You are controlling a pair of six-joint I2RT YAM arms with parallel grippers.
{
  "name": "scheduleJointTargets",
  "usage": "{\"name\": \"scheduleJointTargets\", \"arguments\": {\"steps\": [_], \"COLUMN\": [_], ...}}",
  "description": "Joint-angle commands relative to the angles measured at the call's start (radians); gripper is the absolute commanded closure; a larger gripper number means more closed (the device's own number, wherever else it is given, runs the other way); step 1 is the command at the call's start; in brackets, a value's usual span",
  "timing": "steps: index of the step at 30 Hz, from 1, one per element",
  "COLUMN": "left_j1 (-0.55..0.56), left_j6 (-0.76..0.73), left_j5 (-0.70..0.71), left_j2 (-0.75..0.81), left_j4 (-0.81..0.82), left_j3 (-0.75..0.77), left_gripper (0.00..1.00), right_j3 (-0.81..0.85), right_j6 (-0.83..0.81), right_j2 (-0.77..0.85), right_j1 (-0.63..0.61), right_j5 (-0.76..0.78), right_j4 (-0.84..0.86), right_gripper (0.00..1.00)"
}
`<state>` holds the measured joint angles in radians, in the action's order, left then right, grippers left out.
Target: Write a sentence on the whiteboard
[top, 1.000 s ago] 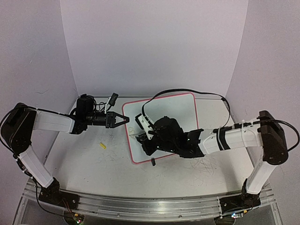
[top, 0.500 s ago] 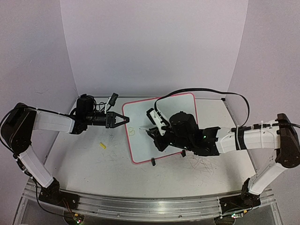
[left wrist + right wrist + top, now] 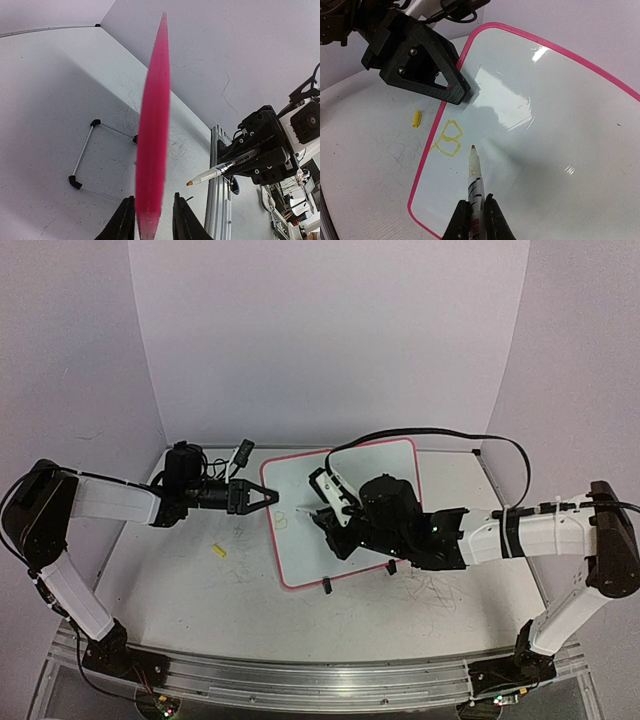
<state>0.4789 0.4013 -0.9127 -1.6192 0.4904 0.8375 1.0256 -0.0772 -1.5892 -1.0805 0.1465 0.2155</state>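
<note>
- Your right tool (image 3: 474, 210) is clamped shut on a white marker (image 3: 474, 182). It grips low on the barrel, and the orange-yellow tip points away from the wrist.
- Nearest you, a small black clip (image 3: 326, 587) sits at the near rim of the whiteboard (image 3: 550, 130). Off to your left a yellow cap (image 3: 219, 551) lies alone on the bench (image 3: 170, 590), well apart from the board.
- The whiteboard lies on the bench between your two arms, turned at a slant, with the right tool over its left half.
- The marker tip is over the white surface just to the right of the writing. You cannot tell from these views whether it touches the board.
- The sentence (image 3: 448, 140) is only one yellow "B", faint against the white. It sits close inside the board's left edge, beside the marker tip.
- Just beyond the "B", your left tool (image 3: 270, 497) meets that same left edge. Its fingers stand either side of the pink rim (image 3: 152, 125), slightly parted. The wrist view shows a sliver of gap on one side, so the tool is open around the rim, not pinching it.
- Farthest out, the board's far corner lies close to the back wall (image 3: 330, 340).
</note>
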Motion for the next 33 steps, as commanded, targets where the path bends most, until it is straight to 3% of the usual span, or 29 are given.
{"name": "scheduleJointTargets", "arguments": {"steps": [1, 15, 33], "left_j1": [0.012, 0.010, 0.010], "left_j6": [0.000, -0.033, -0.050], "left_j5": [0.012, 0.002, 0.001], "left_j2": [-0.008, -0.031, -0.025], "left_j4": [0.029, 0.014, -0.001], "left_j3": [0.028, 0.035, 0.039], "left_gripper": [0.74, 0.95, 1.00], "right_j3": [0.033, 0.036, 0.043], "right_j6": [-0.009, -0.008, -0.011], "right_j2": [-0.026, -0.034, -0.047], "right_j1": [0.001, 0.001, 0.001], "right_j5": [0.025, -0.044, -0.076], "right_j4": [0.016, 0.010, 0.015], "right_gripper": [1.00, 1.00, 1.00]}}
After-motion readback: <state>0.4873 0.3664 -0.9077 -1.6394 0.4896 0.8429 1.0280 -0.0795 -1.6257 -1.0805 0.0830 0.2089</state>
